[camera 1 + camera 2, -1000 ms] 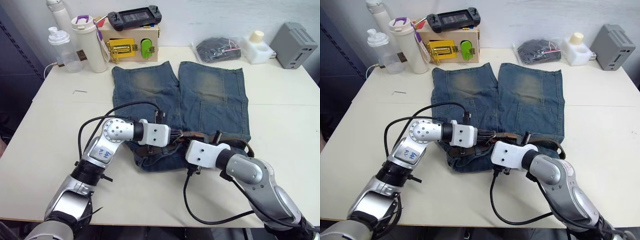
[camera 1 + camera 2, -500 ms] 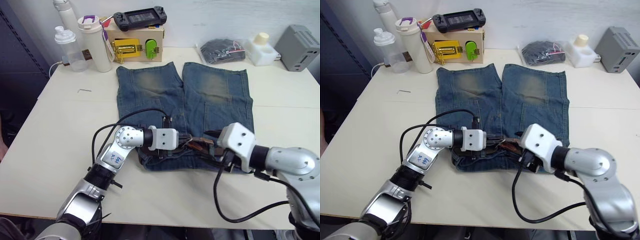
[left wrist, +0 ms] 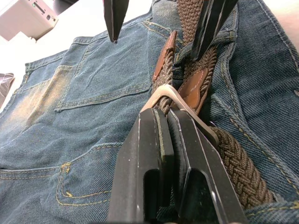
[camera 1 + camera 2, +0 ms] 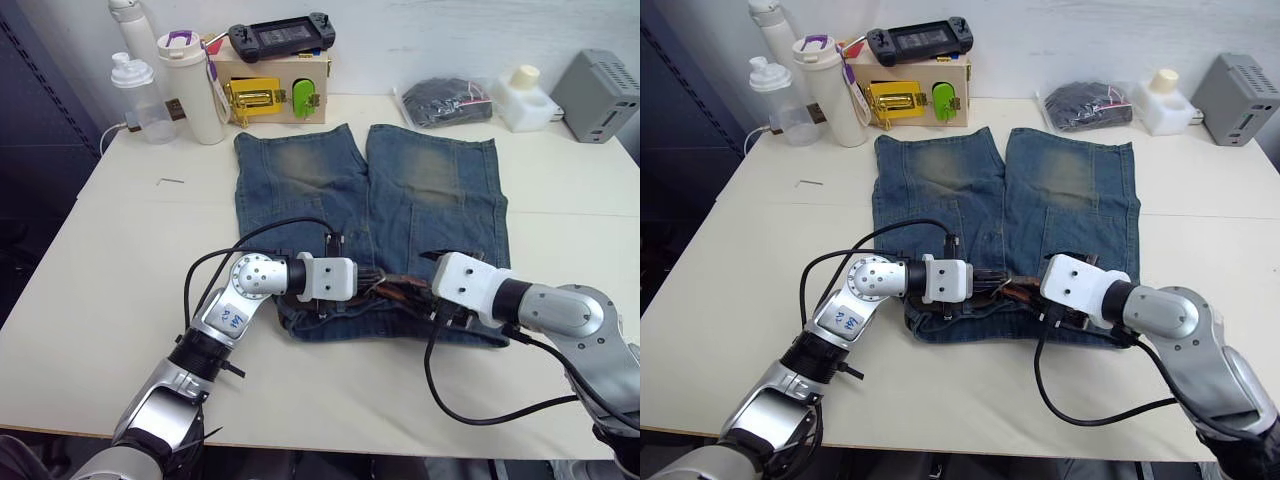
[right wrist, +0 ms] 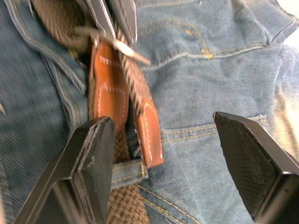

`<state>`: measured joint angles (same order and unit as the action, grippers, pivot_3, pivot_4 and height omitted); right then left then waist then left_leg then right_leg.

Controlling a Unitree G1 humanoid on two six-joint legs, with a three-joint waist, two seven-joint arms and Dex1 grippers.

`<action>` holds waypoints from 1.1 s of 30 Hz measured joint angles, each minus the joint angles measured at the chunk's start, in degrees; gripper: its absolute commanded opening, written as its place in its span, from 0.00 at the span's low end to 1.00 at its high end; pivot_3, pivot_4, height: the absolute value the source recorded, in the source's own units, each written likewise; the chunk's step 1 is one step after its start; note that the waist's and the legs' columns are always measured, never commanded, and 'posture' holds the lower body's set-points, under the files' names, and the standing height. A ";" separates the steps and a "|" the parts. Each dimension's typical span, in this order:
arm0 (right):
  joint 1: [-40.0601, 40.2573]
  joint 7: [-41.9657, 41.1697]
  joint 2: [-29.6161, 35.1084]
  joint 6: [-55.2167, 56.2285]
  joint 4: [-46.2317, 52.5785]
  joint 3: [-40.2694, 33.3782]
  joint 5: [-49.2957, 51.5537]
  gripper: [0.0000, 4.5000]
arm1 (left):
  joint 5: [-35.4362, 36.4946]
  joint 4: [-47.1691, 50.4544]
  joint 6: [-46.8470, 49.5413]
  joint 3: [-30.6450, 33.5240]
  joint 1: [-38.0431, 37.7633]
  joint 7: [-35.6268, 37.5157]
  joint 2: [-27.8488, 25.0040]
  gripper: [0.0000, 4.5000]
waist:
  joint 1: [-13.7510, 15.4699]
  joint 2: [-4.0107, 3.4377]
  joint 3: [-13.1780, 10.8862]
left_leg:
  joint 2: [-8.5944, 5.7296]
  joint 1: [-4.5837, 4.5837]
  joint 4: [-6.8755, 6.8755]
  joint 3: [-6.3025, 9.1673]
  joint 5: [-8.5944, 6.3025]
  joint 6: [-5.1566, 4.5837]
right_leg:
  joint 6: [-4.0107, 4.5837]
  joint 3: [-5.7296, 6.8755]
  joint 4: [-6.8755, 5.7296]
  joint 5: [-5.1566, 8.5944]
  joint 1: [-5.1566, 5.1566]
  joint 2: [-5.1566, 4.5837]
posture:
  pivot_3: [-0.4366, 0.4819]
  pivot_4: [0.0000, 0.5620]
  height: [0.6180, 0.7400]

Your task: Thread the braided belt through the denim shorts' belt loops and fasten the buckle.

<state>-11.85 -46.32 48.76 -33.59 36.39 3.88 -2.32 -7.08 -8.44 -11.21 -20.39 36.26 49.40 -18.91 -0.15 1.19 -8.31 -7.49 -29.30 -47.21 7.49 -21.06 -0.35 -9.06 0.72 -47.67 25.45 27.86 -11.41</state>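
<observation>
Braided belt (image 3: pixel 233 154) along waistband of denim shorts (image 4: pixel 370 190), lower centre of frame | left gripper (image 3: pixel 164 122) pinched on buckle (image 3: pixel 168 95) | right gripper (image 5: pixel 163 135) spread wide over leather tip | step: fastening | next: likely feed tip into frame.

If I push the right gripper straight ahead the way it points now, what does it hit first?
Most likely the braided belt on the denim shorts. The right gripper, jaws open, points at the belt's tan leather end, with the left gripper shut on the buckle just beyond. Depth is uncertain.
</observation>
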 measured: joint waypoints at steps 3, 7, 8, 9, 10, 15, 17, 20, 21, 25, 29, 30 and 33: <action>-0.09 0.96 -0.25 0.10 -0.25 1.07 -0.30 0.55 | -0.02 0.00 -0.02 0.00 0.00 -0.05 0.00 0.00 | 0.03 0.00 0.00 | 0.00 0.00 0.00 -0.01 0.00 0.00 | 0.00 0.00 0.00 0.00 0.00 0.00 | 0.48 0.27 0.22; -0.02 1.58 -0.25 0.80 -0.26 2.28 -1.05 0.09 | -0.04 0.01 -0.04 0.00 0.00 -0.23 -0.01 0.00 | 0.03 0.00 0.00 | 0.00 0.00 0.00 0.00 0.00 0.00 | 0.00 0.01 0.00 0.00 0.00 0.00 | 0.48 0.27 0.22; 0.10 1.61 -0.25 0.92 -0.28 2.47 -1.12 0.02 | -0.07 0.00 -0.04 0.03 0.00 -0.36 -0.02 0.00 | 0.04 0.00 0.00 | 0.00 0.00 0.00 0.00 0.00 0.00 | 0.00 0.01 0.00 0.00 0.00 0.00 | 0.48 0.27 0.22; 0.22 1.74 -0.25 1.08 -0.36 2.55 -1.17 0.02 | -0.09 0.00 -0.05 0.04 0.01 -0.55 -0.07 0.00 | 0.05 0.00 0.00 | 0.00 0.00 -0.01 -0.01 0.00 0.00 | 0.00 0.00 0.00 0.00 0.00 -0.01 | 0.48 0.27 0.22; 0.32 1.99 -0.25 1.17 -0.37 2.65 -1.21 0.02 | -0.15 0.00 -0.06 0.03 0.01 -0.68 -0.06 0.00 | 0.05 0.00 0.00 | -0.01 0.00 -0.01 -0.01 0.00 -0.01 | 0.00 0.00 0.00 0.00 0.00 -0.01 | 0.48 0.27 0.22; 0.97 3.05 -0.92 1.25 -0.37 3.25 -1.48 0.00 | -0.50 0.03 -0.34 0.12 -0.06 -1.31 -0.24 0.19 | 0.01 0.00 0.00 | 0.00 0.00 -0.01 -0.01 0.00 -0.01 | 0.00 0.00 0.00 0.00 0.00 0.00 | 0.48 0.27 0.22; 1.03 3.32 -1.33 1.17 -0.37 3.59 -1.69 0.00 | 1.55 1.27 1.96 1.43 -0.94 -1.09 -0.08 0.33 | -0.04 0.00 0.00 | 0.00 0.00 0.00 -0.01 0.00 -0.01 | 0.00 0.00 -0.01 0.00 0.01 0.00 | 0.48 0.27 0.22; 1.22 3.65 -1.63 1.12 -0.39 4.35 -2.09 0.00 | 6.35 5.34 8.26 4.68 -2.85 -0.63 -0.27 0.60 | -0.11 0.00 0.00 | 0.01 0.00 0.01 0.00 0.00 -0.01 | 0.00 -0.01 -0.06 0.00 0.05 0.00 | 0.48 0.27 0.22; 1.31 3.75 -1.77 1.09 -0.41 4.58 -2.15 0.00 | 7.70 6.73 10.10 5.86 -3.34 -0.66 -0.43 0.70 | -0.12 0.00 0.00 | 0.01 0.00 0.01 0.00 0.00 -0.01 | 0.00 -0.01 -0.06 0.00 0.05 0.01 | 0.48 0.27 0.22; 1.21 4.04 -2.35 1.03 -0.44 4.97 -2.33 0.00 | 17.95 15.28 23.86 14.03 -6.74 -0.30 -4.82 1.00 | -0.49 -0.01 0.01 | 0.03 0.02 0.03 0.05 0.00 0.00 | 0.01 -0.02 -0.10 0.00 0.07 0.03 | 0.48 0.27 0.22; 1.10 4.47 -2.79 1.06 -0.56 5.07 -2.41 0.00 | 29.58 21.39 36.20 23.46 -12.21 0.55 -10.17 0.93 | -1.04 -0.03 0.01 | 0.02 0.02 0.03 0.11 0.00 0.00 | 0.02 -0.04 -0.11 0.01 0.07 0.03 | 0.48 0.27 0.22; 1.19 4.53 -2.81 1.08 -0.62 5.06 -2.41 0.00 | 31.75 22.03 38.53 25.65 -13.71 0.70 -11.56 0.86 | -1.07 -0.03 0.02 | 0.01 0.02 0.02 0.16 0.00 0.00 | 0.03 -0.04 -0.13 0.01 0.06 0.03 | 0.48 0.27 0.22; 1.25 4.80 -2.92 1.16 -0.74 5.04 -2.48 0.00 | 36.55 24.24 43.11 29.28 -16.23 0.16 -12.30 0.62 | -0.74 -0.03 0.02 | -0.04 0.01 -0.02 0.22 -0.01 0.00 | 0.04 -0.05 -0.11 0.02 -0.01 0.01 | 0.48 0.27 0.22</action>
<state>-10.60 -41.53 45.84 -32.42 35.65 8.92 -4.80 29.47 15.80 31.90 8.89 20.04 49.56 -31.22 -0.89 1.17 -8.29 -7.52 -29.29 -47.23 7.71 -21.06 -0.36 -9.02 0.67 -47.78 25.47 27.86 -11.40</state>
